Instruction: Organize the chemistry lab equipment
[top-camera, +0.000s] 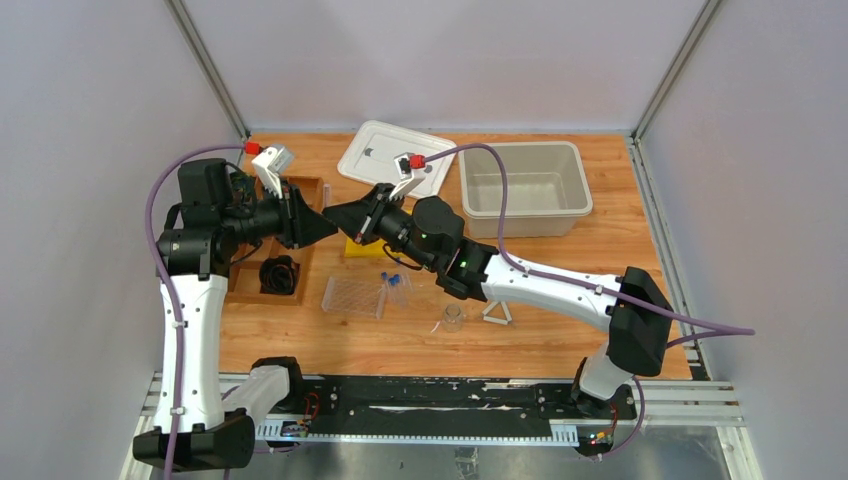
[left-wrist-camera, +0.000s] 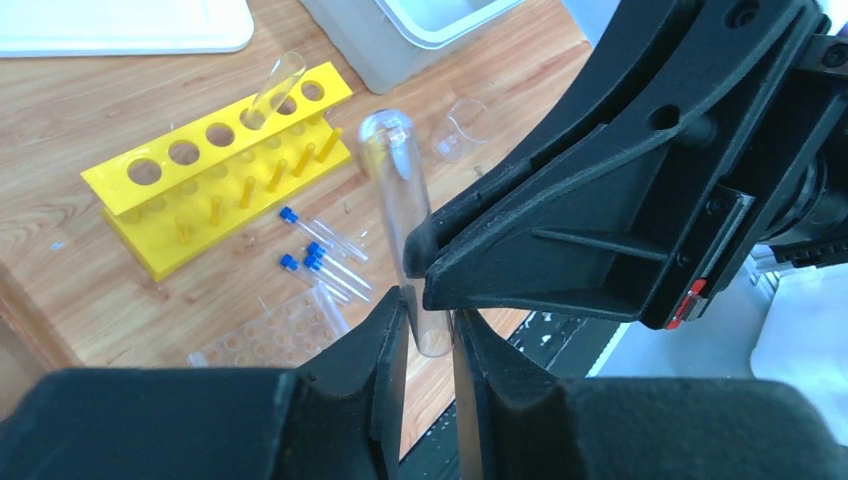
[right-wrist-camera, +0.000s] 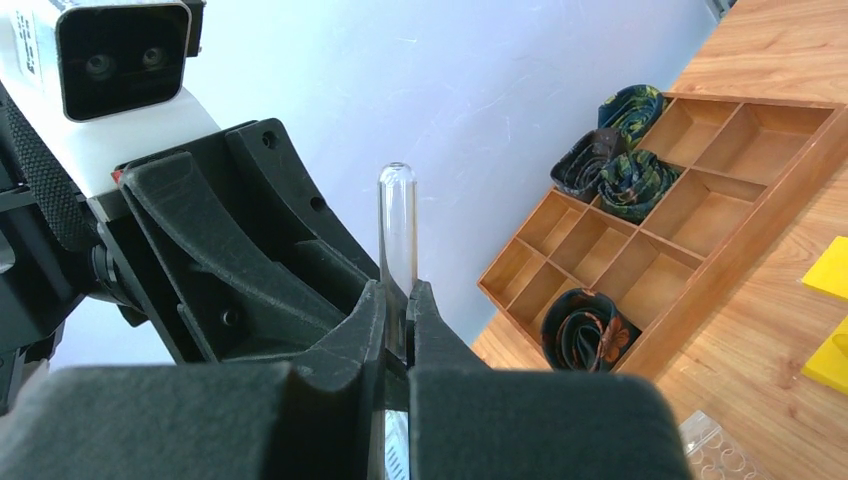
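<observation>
A clear test tube (left-wrist-camera: 400, 190) hangs in the air between both grippers, over the table's left middle. My right gripper (right-wrist-camera: 398, 295) is shut on one part of it, with the rounded end (right-wrist-camera: 396, 200) sticking up past the fingers. My left gripper (left-wrist-camera: 432, 305) has its jaws pressed in on the tube's other end. In the top view the left gripper (top-camera: 325, 225) and the right gripper (top-camera: 345, 222) meet tip to tip. Below lie blue-capped tubes (top-camera: 393, 282), a clear plastic rack (top-camera: 353, 296), a small beaker (top-camera: 453, 317) and a white triangle (top-camera: 497, 314).
A yellow tube rack (left-wrist-camera: 220, 170) stands on the table with one tube (left-wrist-camera: 275, 85) leaning in it. A beige bin (top-camera: 520, 148) and a white tray (top-camera: 380, 150) are at the back. A wooden divided box (right-wrist-camera: 720, 200) with rolled ties is at the left.
</observation>
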